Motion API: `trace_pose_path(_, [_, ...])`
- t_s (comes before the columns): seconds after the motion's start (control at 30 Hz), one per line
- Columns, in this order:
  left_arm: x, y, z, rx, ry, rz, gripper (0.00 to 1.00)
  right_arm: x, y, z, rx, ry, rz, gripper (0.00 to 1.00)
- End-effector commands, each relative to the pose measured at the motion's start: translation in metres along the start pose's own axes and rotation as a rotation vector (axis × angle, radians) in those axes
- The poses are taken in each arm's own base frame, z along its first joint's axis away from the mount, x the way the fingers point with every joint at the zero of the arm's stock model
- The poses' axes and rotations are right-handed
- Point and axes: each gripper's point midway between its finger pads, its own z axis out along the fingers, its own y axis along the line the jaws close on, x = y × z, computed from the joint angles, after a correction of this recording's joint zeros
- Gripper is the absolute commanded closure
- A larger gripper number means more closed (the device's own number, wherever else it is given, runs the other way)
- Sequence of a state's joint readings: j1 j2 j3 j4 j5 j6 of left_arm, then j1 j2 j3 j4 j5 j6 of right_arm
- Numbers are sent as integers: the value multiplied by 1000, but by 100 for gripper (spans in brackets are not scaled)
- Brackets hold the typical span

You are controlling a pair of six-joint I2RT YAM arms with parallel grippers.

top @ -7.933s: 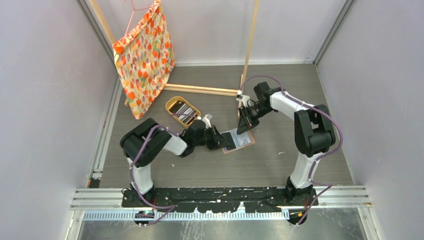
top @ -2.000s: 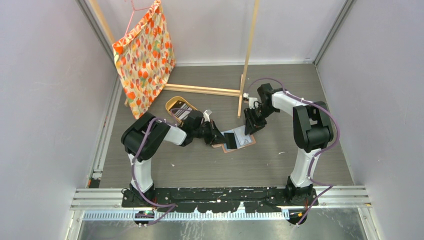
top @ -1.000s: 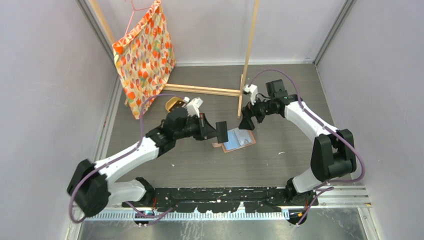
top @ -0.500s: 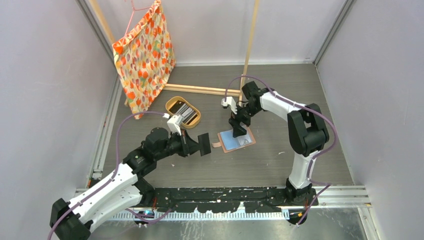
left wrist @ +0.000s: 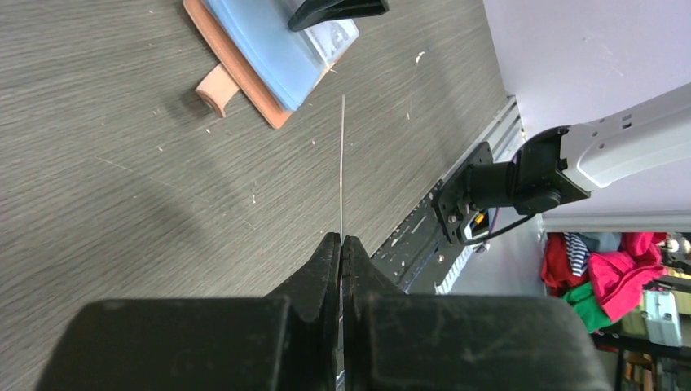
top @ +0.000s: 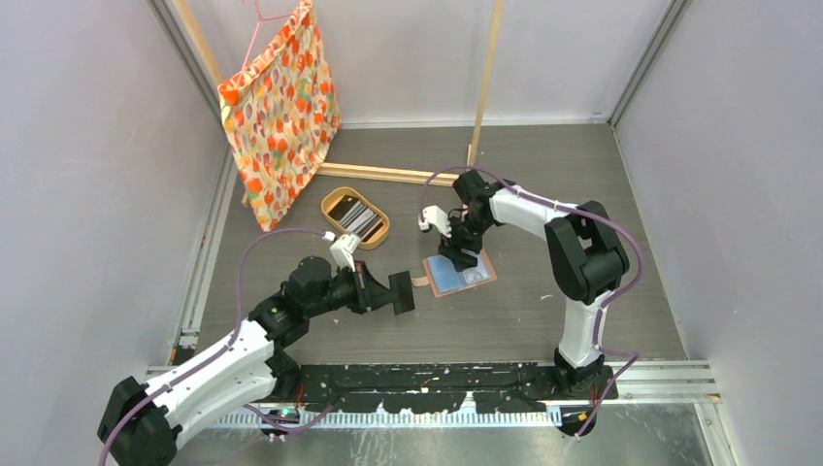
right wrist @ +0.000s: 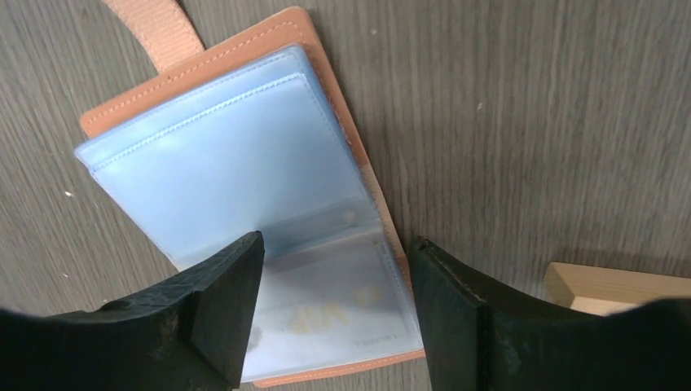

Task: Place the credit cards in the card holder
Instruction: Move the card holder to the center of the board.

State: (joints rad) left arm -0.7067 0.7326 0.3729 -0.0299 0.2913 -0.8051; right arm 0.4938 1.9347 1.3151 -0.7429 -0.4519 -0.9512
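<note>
- The left gripper (left wrist: 341,247) is nearest, jaws pressed together on a dark credit card (top: 402,293). It holds the card nearly flat above the table, and the wrist view shows it as a thin line pointing at the card holder. The grip looks firm, so I would not re-grasp. The card probably needs lowering before it goes in.
- Just right of the card and a little farther lies the card holder (top: 467,280), open on the table with its snap tab (left wrist: 213,85) sticking out toward the left. The pale blue pocket leaves face up. One pocket seems to hold a light card already, so I would pick an empty one.
- The right gripper (right wrist: 334,254) hangs over the holder's far half with its jaws apart, one finger (right wrist: 216,297) over the blue leaf's edge and the other to its right. I cannot tell whether either presses down. It would serve best pinning the holder or lifting a pocket lip, while staying out of the mouth the card must enter.
- The card should go in leading edge first, low and along the pocket's opening. A steep approach would likely push the holder away.
- Farther left, the oval tray (top: 332,201) holds more credit cards (top: 360,218), so the step will repeat.
- The wooden frame (top: 388,175) lies beyond, outside the working area.
</note>
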Motion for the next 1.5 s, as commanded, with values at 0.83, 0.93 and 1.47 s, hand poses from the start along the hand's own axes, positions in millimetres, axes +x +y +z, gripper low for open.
trace_pose_path(0.83, [36,-77,71,317,117,-210,100,9,74,-115,-30,-184,293,26])
trace_pose_path(0.93, [40,-82,92,328,174,-225,100,25,69,-113,-72,-170,407,32])
trace_pose_path(1.47, [73,-47,143,197,297,-389,100,62,38,-76,-27,-5,651,45])
